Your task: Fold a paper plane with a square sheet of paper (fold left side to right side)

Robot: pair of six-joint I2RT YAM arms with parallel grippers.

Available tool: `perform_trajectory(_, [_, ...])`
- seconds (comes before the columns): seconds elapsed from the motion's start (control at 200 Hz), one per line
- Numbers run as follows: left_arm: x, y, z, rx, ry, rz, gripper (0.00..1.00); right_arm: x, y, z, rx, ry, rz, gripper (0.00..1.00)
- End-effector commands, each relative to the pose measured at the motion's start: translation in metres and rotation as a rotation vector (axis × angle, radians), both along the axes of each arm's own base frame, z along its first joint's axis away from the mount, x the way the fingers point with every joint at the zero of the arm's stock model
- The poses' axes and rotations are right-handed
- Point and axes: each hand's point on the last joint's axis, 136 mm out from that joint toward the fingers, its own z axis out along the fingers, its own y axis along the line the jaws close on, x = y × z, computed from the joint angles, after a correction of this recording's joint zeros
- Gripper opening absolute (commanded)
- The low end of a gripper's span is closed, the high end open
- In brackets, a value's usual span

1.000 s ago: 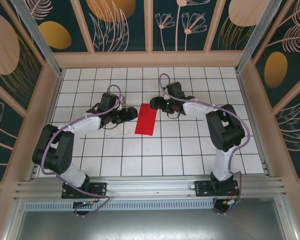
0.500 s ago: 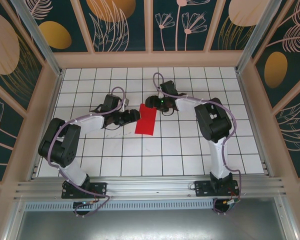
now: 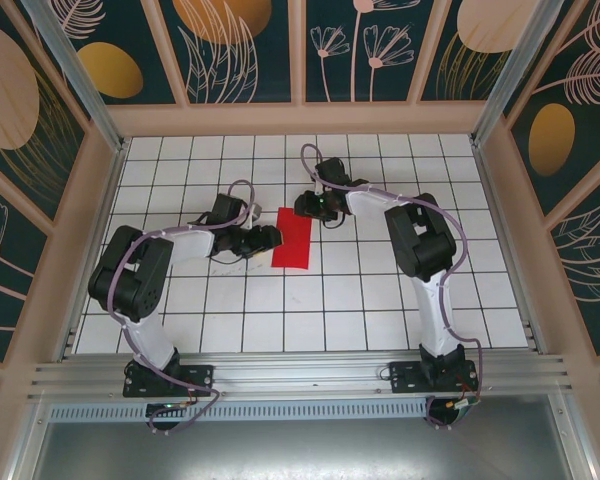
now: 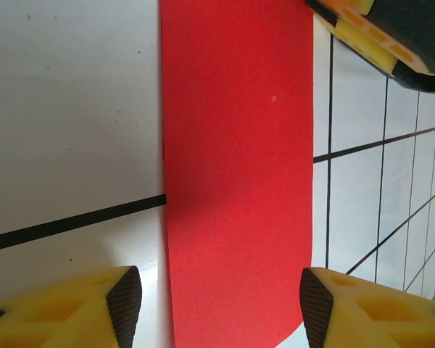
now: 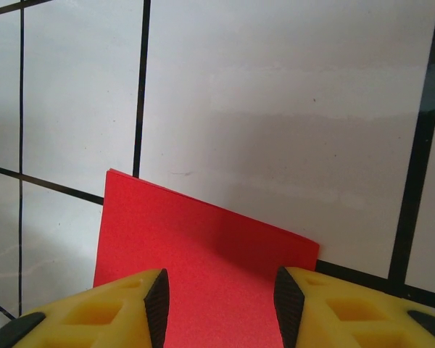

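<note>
A: Red paper: the square sheet of paper (image 3: pixel 292 238) lies flat as a narrow strip mid-worktop (image 3: pixel 380 300), between both claws. Risks?

B: Sliding, mainly. The paper is thin, the tile looks smooth, and I see nothing pinning it. The left claw (image 4: pixel 219 290) is released with its 2 fingers spread. The strip runs between them in its wrist view, with nothing pinched. Closing from there would likely buckle the strip across its width.

A: Right side?

B: The right claw (image 5: pixel 221 290) is also released, fingers apart over the strip's far end. Can't tell if it touches the paper. An off-centre press could swivel the strip and skew the next crease.

A: Collision?

B: Possible. The 2 claws are near each other, and a right finger shows in the corner of the left wrist view. If both work the same end they could clash.

A: Edges?

B: The left long edge is straight and flush to the tile, with no lifted lip. I'd judge a pick needs a scrape, which risks a tear or a dog-ear. The far short edge looks layered, but I can't confirm.

A: Room?

B: Plenty. There are bare tiles on all 4 sides of the strip, and the side walls (image 3: pixel 100 170) are well apart from it. The near side, towards the bases, is the most open.
</note>
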Motion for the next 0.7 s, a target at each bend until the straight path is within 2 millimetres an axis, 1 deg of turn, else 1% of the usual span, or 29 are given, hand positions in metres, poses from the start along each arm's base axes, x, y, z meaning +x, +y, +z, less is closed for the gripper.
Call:
perform_trajectory(0.0, [0.004, -0.007, 0.002, -0.044, 0.003, -0.010, 0.62, -0.015, -0.013, -0.037, -0.094, 0.083, 0.004, 0.46])
perform_trajectory(0.255, [0.001, -0.010, -0.005, -0.040, 0.028, -0.020, 0.61, -0.017, -0.011, -0.039, -0.083, 0.087, 0.005, 0.46])
perform_trajectory(0.515, [-0.002, -0.020, -0.013, -0.034, 0.056, -0.043, 0.61, -0.018, -0.010, -0.039, -0.080, 0.087, 0.009, 0.46])
perform_trajectory(0.696, [-0.001, -0.028, -0.009, -0.039, 0.048, -0.056, 0.61, -0.018, -0.010, -0.038, -0.077, 0.087, 0.009, 0.45])
